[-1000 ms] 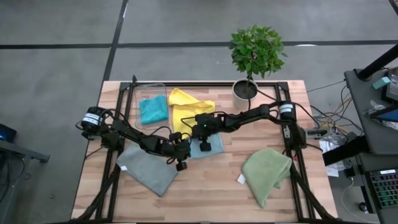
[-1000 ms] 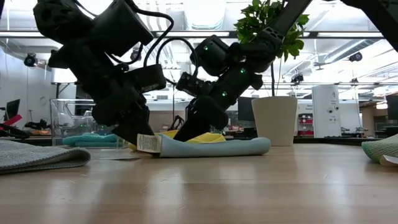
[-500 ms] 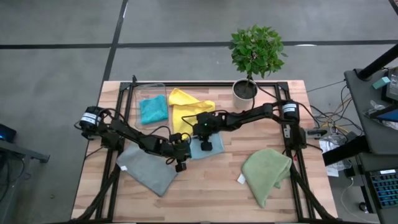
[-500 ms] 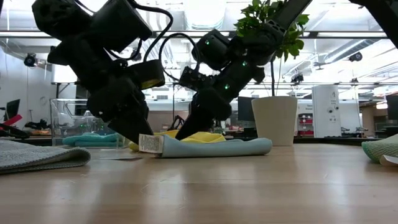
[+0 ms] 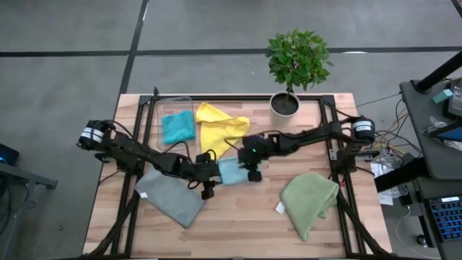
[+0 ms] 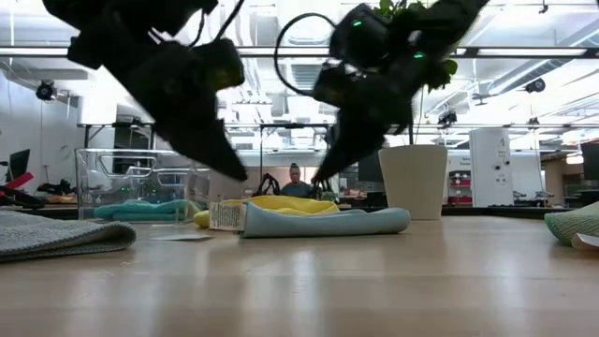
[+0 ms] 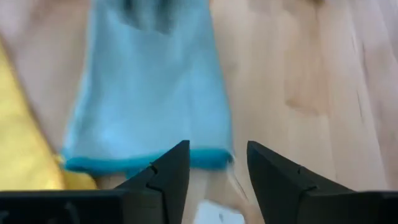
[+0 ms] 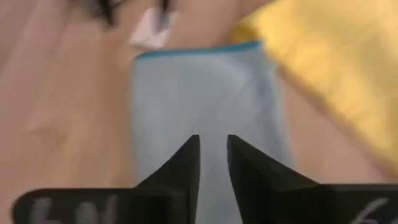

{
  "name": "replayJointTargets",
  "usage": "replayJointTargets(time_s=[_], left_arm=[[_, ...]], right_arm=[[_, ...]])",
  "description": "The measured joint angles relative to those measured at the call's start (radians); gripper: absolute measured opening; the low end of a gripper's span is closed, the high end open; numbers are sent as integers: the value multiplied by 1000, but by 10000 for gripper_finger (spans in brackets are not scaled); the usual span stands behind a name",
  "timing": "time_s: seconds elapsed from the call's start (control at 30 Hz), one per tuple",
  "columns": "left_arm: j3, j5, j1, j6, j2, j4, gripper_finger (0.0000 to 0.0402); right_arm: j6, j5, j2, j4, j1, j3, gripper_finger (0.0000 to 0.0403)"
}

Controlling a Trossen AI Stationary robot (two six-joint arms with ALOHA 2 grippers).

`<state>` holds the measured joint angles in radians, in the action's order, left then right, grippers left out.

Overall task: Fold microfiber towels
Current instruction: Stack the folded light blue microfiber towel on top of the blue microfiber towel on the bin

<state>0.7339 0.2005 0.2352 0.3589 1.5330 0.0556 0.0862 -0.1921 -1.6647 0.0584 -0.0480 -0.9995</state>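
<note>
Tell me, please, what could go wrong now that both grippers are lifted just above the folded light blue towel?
1. The light blue towel lies folded against the yellow towel; its top layer may spring open now that neither the left gripper nor the right gripper is touching it.
2. Its white tag sticks out under the left gripper, so a low sideways move could snag it and undo the fold.

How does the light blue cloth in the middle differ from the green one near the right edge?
The light blue towel lies folded into a small flat rectangle; the olive green towel is bunched and irregular. The blue one covers less table than the green. The blue one sits between both pincers and beside the yellow towel; the green one lies alone. Both rest on the table and carry a white tag.
</note>
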Motion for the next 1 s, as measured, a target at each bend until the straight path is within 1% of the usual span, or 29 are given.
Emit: replayJointTargets(time_s=[0.07, 0.17, 0.27, 0.37, 0.53, 0.7, 0.87, 1.0], left_arm=[[2, 39, 0, -9, 2, 17, 145], [0, 48, -1, -26, 48, 94, 137], [1, 48, 0, -28, 110, 147, 118], [5, 37, 0, -19, 164, 140, 93], [8, -51, 2, 23, 206, 155, 52], [9, -142, 25, 66, 207, 156, 24], [6, -166, 55, 82, 175, 136, 15], [15, -174, 56, 82, 131, 137, 15]], right_arm=[[-46, 7, 18, -51, 32, 58, 42], [-100, 27, 25, -140, 74, 134, 15], [-150, 58, 25, -200, 107, 185, 10], [-183, 64, 25, -213, 125, 213, 9], [-207, 60, 25, -179, 147, 230, 9], [-219, 55, 26, -105, 176, 232, 9], [-224, 61, 36, -54, 188, 229, 9], [-224, 61, 75, -10, 199, 233, 9]])
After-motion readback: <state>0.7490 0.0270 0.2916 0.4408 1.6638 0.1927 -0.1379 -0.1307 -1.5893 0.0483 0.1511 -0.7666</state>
